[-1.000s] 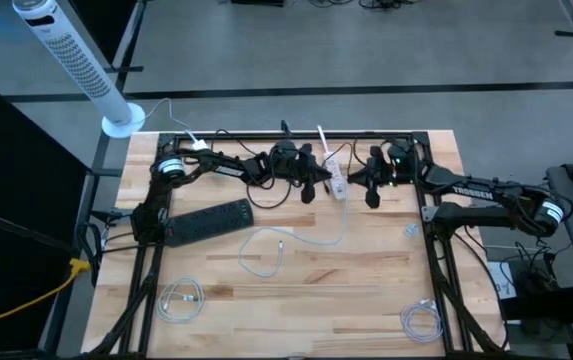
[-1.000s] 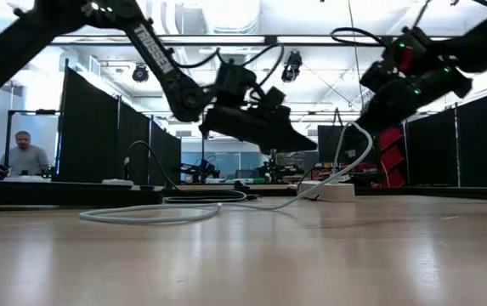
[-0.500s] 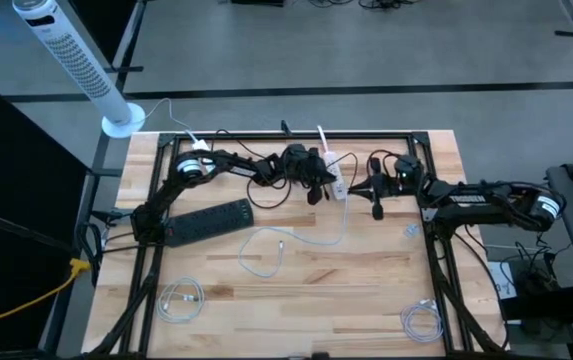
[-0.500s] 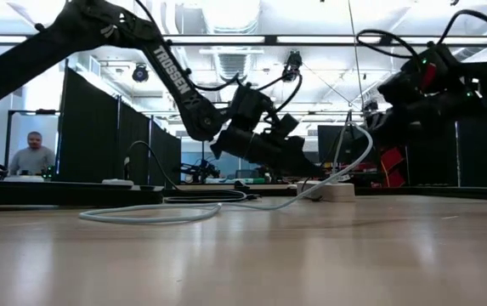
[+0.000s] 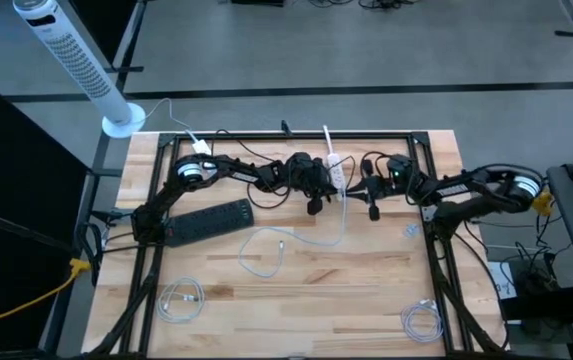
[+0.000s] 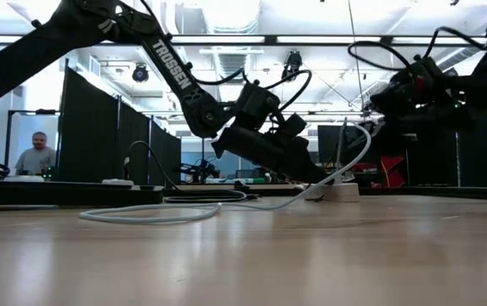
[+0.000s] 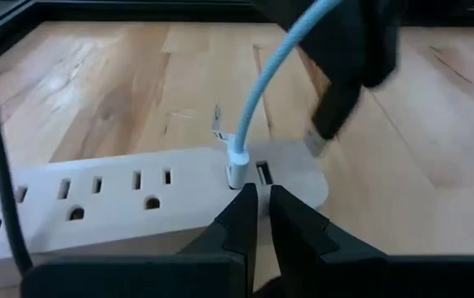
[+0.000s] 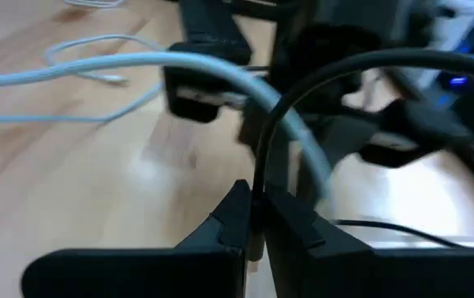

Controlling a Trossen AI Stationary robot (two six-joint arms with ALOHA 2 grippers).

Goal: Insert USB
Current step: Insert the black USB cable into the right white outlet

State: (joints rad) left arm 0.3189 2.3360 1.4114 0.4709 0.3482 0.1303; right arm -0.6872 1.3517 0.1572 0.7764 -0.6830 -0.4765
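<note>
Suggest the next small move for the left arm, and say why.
Probably keep the left gripper still, to steady the power strip while the right gripper brings in the black USB plug. The white plug stands in a port of the power strip, but whether it is fully seated cannot be told. The left jaws are closed on the strip's edge, just behind it. The right gripper hangs nearby.

Left hand holding power strip

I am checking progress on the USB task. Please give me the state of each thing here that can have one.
White USB cable: plugged into the strip's USB port.
White power strip: flat on the wooden table, outlets empty.
Black power strip: flat, untouched.
Coiled white cables: lying loose near the table's front.
Left gripper: shut on the strip's edge, at the white plug.
Right gripper: shut, nearby.
</note>
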